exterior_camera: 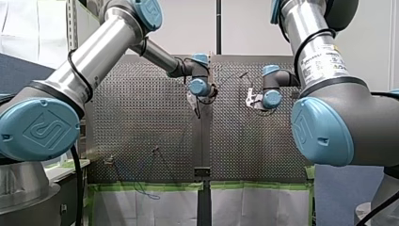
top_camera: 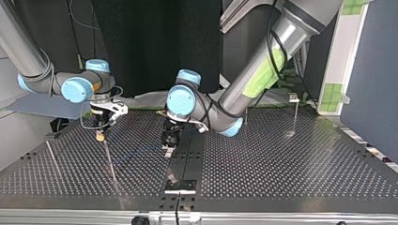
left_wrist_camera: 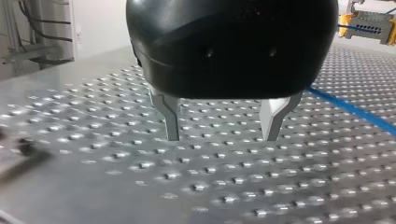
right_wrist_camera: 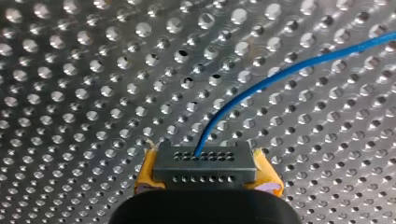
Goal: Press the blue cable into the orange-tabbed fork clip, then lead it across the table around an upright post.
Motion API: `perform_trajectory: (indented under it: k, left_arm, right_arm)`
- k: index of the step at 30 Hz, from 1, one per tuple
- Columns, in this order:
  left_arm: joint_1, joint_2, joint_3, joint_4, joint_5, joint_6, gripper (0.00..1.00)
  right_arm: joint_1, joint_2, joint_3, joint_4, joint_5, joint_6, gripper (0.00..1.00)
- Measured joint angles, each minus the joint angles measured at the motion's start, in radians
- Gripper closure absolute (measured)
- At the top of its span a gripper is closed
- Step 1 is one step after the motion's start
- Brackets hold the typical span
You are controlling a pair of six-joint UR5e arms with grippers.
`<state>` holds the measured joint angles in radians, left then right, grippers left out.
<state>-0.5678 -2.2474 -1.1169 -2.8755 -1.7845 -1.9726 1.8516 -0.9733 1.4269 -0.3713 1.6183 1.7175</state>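
The blue cable (right_wrist_camera: 261,84) runs over the perforated table and ends between the yellow pads (right_wrist_camera: 148,170) of my right gripper (right_wrist_camera: 205,163), which is shut on it at a grey perforated block. In the left wrist view the cable (left_wrist_camera: 350,109) lies beside my left gripper (left_wrist_camera: 219,135), whose metal fingers (left_wrist_camera: 172,116) stand open just above the table with nothing between them. In the top view my left gripper (top_camera: 170,140) hangs near the table's middle and my right gripper (top_camera: 101,129) at the view's left. I cannot make out the orange-tabbed fork clip.
A thin upright post (top_camera: 296,112) stands at the top view's far right, another thin post (top_camera: 110,161) just below my right gripper. A black bracket (top_camera: 180,185) sits on the table's centre seam. Small fixtures (exterior_camera: 109,160) stand near the front view's lower edge.
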Motion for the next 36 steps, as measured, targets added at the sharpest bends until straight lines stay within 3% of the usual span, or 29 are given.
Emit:
perform_trajectory:
  k: [11,17,24,36]
  left_arm:
    - [-0.025,-0.035,0.112,-0.058,-0.024,0.0,0.16]
    - [-0.031,-0.036,0.138,-0.059,-0.05,0.0,0.16]
    - [-0.04,-0.036,0.153,-0.059,-0.065,-0.001,0.16]
    - [-0.042,-0.037,0.154,-0.057,-0.057,-0.015,0.19]
  right_arm:
    - [-0.007,0.005,0.039,-0.061,-0.005,-0.004,1.0]
    - [-0.01,0.017,0.045,-0.068,-0.004,-0.019,1.0]
    - [-0.026,0.057,0.075,-0.094,-0.003,-0.031,1.0]
    - [-0.043,0.102,0.103,-0.134,-0.007,-0.032,1.0]
